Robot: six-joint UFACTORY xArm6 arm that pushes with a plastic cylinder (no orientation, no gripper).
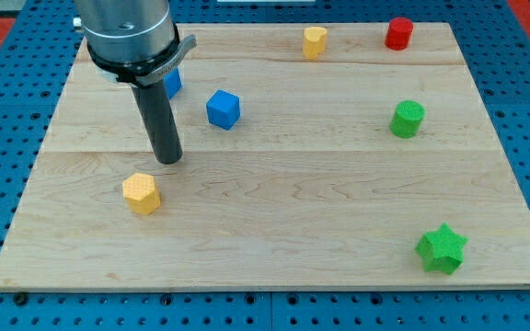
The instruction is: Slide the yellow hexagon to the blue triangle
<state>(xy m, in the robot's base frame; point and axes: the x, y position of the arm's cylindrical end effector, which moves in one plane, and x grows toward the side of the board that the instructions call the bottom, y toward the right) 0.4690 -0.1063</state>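
Note:
The yellow hexagon [142, 193] lies on the wooden board at the view's lower left. My tip [167, 160] touches the board just above and to the right of it, a small gap apart. A blue block [172, 83], partly hidden behind the rod and its mount, sits at the upper left; its shape cannot be made out. A blue cube [223, 109] lies to the right of the rod.
A second yellow block [315, 41] and a red cylinder [398, 33] stand near the board's top edge. A green cylinder [408, 119] is at the right, a green star [442, 248] at the lower right. The wooden board [293, 230] lies on a blue pegboard.

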